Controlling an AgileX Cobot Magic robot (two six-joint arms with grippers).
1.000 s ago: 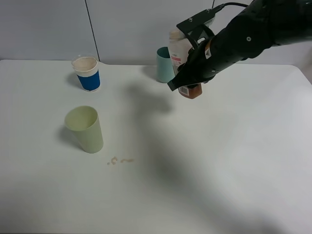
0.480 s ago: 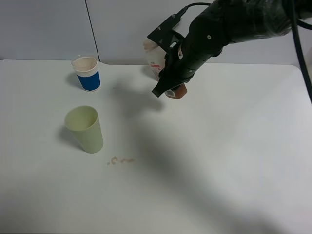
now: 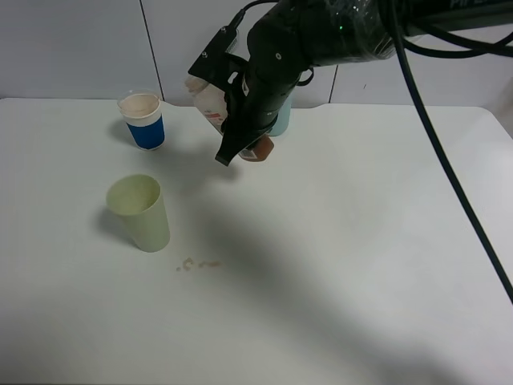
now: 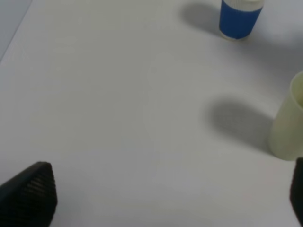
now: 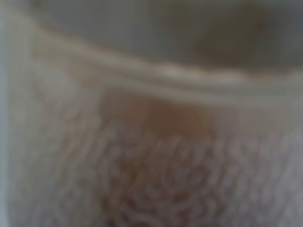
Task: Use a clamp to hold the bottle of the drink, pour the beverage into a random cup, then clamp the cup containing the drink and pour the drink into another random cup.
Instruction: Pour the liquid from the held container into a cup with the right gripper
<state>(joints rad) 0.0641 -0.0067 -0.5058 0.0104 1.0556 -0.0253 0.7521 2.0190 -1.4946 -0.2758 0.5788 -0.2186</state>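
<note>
My right gripper (image 3: 240,132) is shut on the drink bottle (image 3: 210,106), a pale bottle with a red label and a brown base, and holds it tilted above the table, right of the blue-banded cup (image 3: 143,120). That cup is empty. A pale green cup (image 3: 140,212) stands open and upright at the front left. A teal cup (image 3: 280,120) stands at the back, mostly hidden behind the arm. The right wrist view is filled by the blurred bottle (image 5: 151,142). My left gripper (image 4: 156,194) is open over bare table, with the blue cup (image 4: 239,19) and green cup (image 4: 289,127) in its view.
A small brown spill (image 3: 196,263) lies on the white table (image 3: 361,265) right of the green cup. A grey wall panel runs along the table's back edge.
My right arm has carried the bottle to the left, from in front of the teal cup toward the blue-banded cup. The cups have not moved.
</note>
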